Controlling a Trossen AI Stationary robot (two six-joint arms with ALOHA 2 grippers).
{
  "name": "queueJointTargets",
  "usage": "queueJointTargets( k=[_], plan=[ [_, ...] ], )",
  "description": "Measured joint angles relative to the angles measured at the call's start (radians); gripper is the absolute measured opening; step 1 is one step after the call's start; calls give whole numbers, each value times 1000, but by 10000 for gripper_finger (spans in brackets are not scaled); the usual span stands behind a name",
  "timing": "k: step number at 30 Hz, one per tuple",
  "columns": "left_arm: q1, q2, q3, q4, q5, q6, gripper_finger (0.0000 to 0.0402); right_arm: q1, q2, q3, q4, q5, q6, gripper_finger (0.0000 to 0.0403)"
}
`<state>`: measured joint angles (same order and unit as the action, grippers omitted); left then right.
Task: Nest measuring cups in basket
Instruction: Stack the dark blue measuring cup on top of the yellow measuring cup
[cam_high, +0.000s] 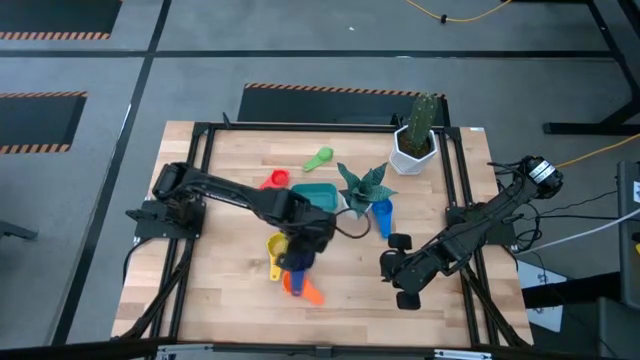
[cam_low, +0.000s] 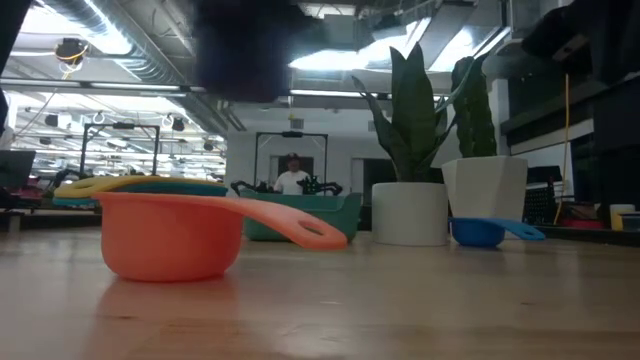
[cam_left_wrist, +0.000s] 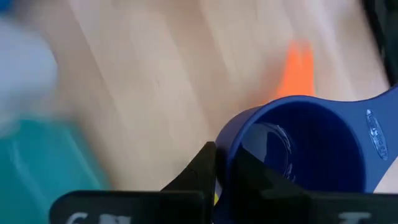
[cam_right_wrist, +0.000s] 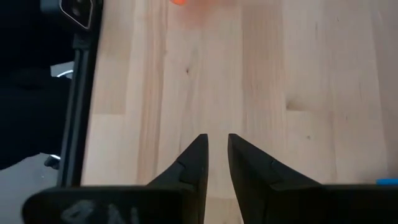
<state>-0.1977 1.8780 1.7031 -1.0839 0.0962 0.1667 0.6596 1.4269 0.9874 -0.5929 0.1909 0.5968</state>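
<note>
1. Left gripper (cam_left_wrist: 225, 180) is clamped on the rim of the dark blue measuring cup (cam_left_wrist: 298, 146), one finger inside the bowl and one outside, near the table's middle front.
2. Just beside that cup lie the orange cup (cam_high: 305, 289) and the yellow cup (cam_high: 275, 245), close together under the gripper.
3. Farther out, the teal basket (cam_high: 318, 196) sits near the table's centre; from above it appears to hold no cup.
4. Around the basket: the red cup (cam_high: 275, 180) near its one end, the green cup (cam_high: 320, 157) beyond it, the light blue cup (cam_high: 383, 215) on the other side by the small spiky plant (cam_high: 362, 183).
5. Right gripper (cam_right_wrist: 216, 163) waits over bare table wood at the right, fingers a narrow gap apart, holding nothing.
6. Judged progress: early; only the yellow cup nested, in a teal one, all seven cups left to go in.
7. Count: seven cups, one basket, one small plant, one white cactus pot (cam_high: 412, 148).
</note>
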Motion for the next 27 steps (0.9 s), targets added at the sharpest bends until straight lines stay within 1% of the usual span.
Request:
queueJointTargets(
  k=[4,9,11,16,22,27],
  plan=[
    [-9,-3,-6,-144,-45,5,18,0,0,0,1,0,-1,66],
    [-27,1,-58,-167,-61,77,18,0,0,0,4,0,0,66],
    [-30,1,-75,-154,-64,103,18,0,0,0,8,0,0,66],
    [-27,1,-130,-145,-133,140,18,0,0,0,12,0,1,66],
    [-5,1,-171,-97,-134,142,18,0,0,0,28,0,1,66],
    [6,1,-177,-78,-130,146,26,0,0,0,29,0,1,66]
  ],
)
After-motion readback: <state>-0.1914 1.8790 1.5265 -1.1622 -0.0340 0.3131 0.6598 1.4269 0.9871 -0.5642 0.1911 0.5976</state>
